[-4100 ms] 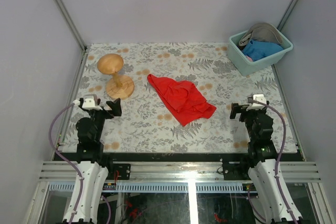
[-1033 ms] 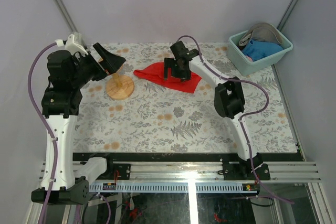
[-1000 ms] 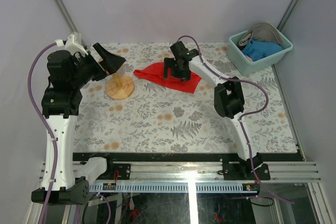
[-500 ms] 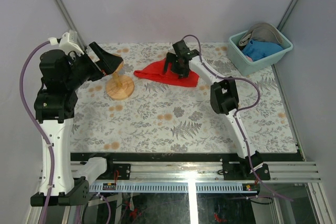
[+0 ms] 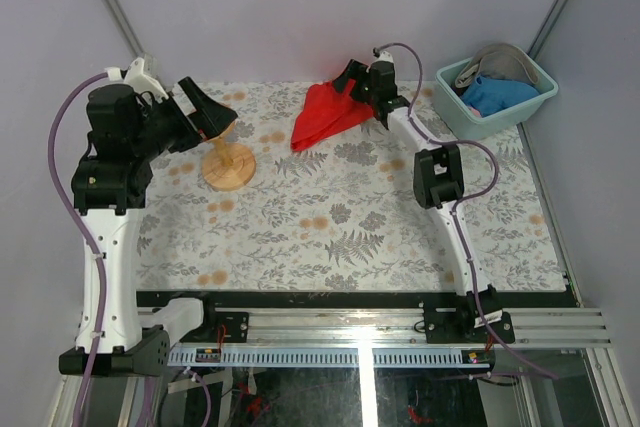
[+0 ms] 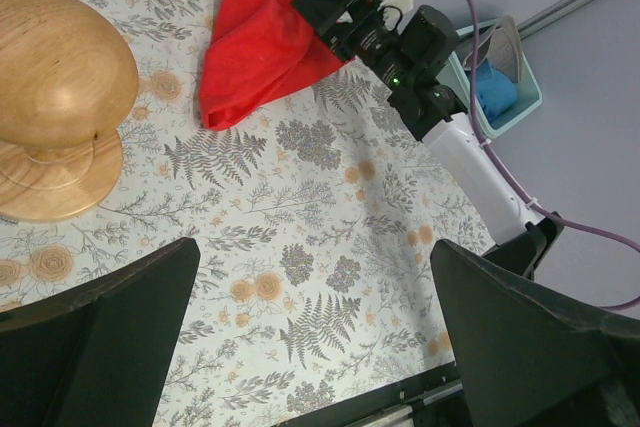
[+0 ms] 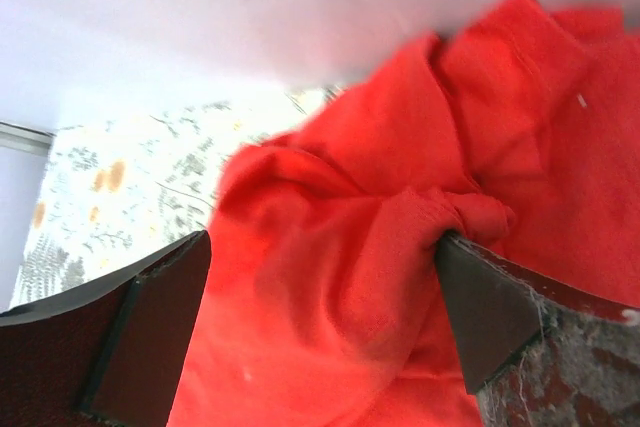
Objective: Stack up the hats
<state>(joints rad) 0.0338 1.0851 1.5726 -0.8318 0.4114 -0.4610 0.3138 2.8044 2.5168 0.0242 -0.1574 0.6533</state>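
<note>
Two hats lie in a teal bin [image 5: 470, 125] at the back right: a grey hat [image 5: 497, 60] and a blue hat [image 5: 487, 94]. The left wrist view shows the same bin [image 6: 525, 107] far off, with the grey hat [image 6: 503, 42] and the blue hat [image 6: 492, 90]. My right gripper [image 5: 352, 79] reaches to the back wall, left of the bin. It stands open, with a red cloth [image 5: 322, 117] bunched between its fingers and hooked over one fingertip [image 7: 470, 277]. My left gripper [image 5: 213, 117] is open and empty, raised over the wooden stand [image 5: 228, 162].
The red cloth [image 7: 330, 327] fills the right wrist view and hangs from the right gripper [image 7: 322, 247] to the floral table [image 5: 330, 227]. The round-topped stand [image 6: 55, 77] sits far left below the left gripper [image 6: 315, 257]. Walls close the back and sides.
The right arm has swung toward the back wall and to the left, lifting and dragging the red cloth with it into a bunch. The left arm has risen over the wooden stand.
</note>
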